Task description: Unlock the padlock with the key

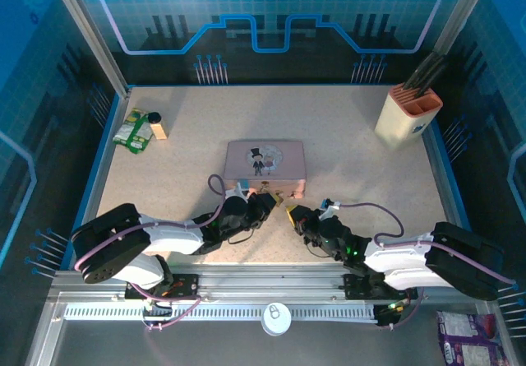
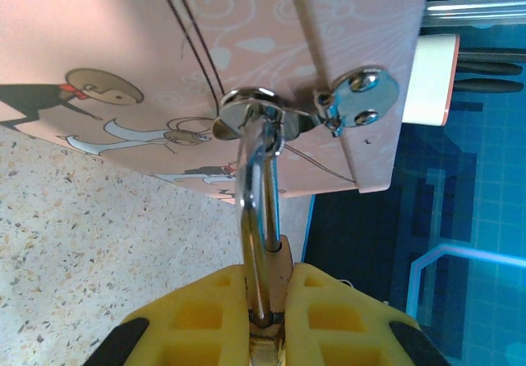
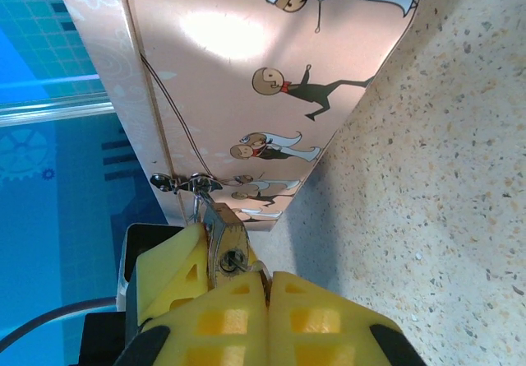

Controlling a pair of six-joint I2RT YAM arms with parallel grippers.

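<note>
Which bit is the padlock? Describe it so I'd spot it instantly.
Find the pink cartoon tin; a silvery hasp sits on its near side. The padlock is hooked through it, pinched in the yellow-fingered left gripper: tiny, brass-bodied, with a thin silver shackle.

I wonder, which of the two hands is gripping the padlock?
The left hand: its fingers clamp the padlock hanging on the pink tin, while the right hand is shut beside it.
</note>
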